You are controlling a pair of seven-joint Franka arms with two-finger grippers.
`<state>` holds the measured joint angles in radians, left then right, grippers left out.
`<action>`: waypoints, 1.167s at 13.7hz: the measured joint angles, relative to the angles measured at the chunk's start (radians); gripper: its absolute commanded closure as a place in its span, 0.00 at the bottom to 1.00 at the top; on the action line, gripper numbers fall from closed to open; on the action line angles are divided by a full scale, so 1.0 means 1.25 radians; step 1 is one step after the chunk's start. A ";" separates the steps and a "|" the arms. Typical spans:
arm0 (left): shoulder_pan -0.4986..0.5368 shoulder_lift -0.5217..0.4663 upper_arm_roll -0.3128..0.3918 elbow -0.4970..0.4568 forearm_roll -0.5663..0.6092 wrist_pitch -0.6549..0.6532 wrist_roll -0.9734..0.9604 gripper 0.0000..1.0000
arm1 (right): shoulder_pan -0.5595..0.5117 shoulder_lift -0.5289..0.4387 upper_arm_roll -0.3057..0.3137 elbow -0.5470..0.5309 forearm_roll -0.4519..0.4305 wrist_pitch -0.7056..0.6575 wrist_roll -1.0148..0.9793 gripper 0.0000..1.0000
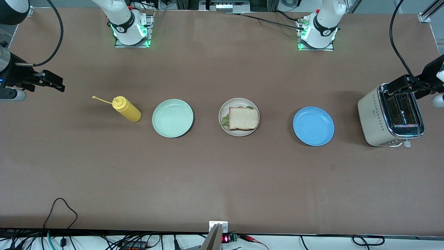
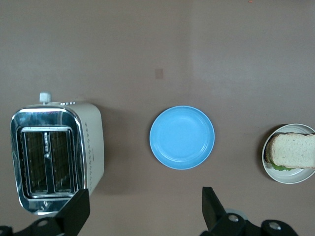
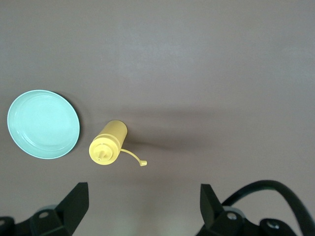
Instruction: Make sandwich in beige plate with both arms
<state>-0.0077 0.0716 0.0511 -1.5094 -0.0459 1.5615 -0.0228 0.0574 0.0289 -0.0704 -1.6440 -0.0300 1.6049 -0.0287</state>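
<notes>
Brown tabletop (image 1: 222,180) runs bare along the camera's edge, with everything set in one row across the middle. At the centre of that row sits the beige plate (image 1: 227,106), and on it the sandwich (image 1: 243,118): a top slice of bread lies over the stack, with green lettuce poking out at the edge toward the right arm's end. By the look of it the build is complete.

Beside it toward the right arm's end is the mint-green plate (image 1: 172,118), with nothing on it, then the yellow squeeze bottle (image 1: 127,108) with its cap dangling on a strap. Toward the left arm's end are the blue plate (image 1: 313,126), also bare, and the toaster (image 1: 378,114), both slots showing no bread.

Both arms wait high and wide apart. The left gripper (image 2: 145,209) hangs spread wide over the toaster, holding nothing; the right gripper (image 3: 142,206) hangs equally wide and holds nothing, over bare table past the bottle.

The main risk I see is a low sweep home: the left arm could clip the toaster, the right could topple the bottle.
</notes>
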 measured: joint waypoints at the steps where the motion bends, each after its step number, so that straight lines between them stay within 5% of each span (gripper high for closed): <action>1: 0.003 -0.002 0.000 -0.006 0.000 0.000 -0.004 0.00 | 0.000 0.000 0.000 -0.001 0.000 0.001 0.000 0.00; 4: 0.015 -0.002 -0.003 -0.021 0.000 0.013 -0.003 0.00 | 0.000 0.000 0.000 -0.002 0.000 0.003 0.000 0.00; 8: 0.084 -0.002 -0.079 -0.044 0.000 0.038 0.009 0.00 | 0.000 0.000 0.000 -0.002 0.000 0.003 0.000 0.00; 16: 0.098 -0.050 -0.098 -0.093 0.000 0.028 0.009 0.00 | -0.001 0.000 -0.001 -0.003 0.000 0.003 0.000 0.00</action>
<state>0.1152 0.0088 -0.0711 -1.6250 -0.0455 1.5961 -0.0116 0.0556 0.0290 -0.0713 -1.6477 -0.0300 1.6091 -0.0287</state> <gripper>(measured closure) 0.000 0.000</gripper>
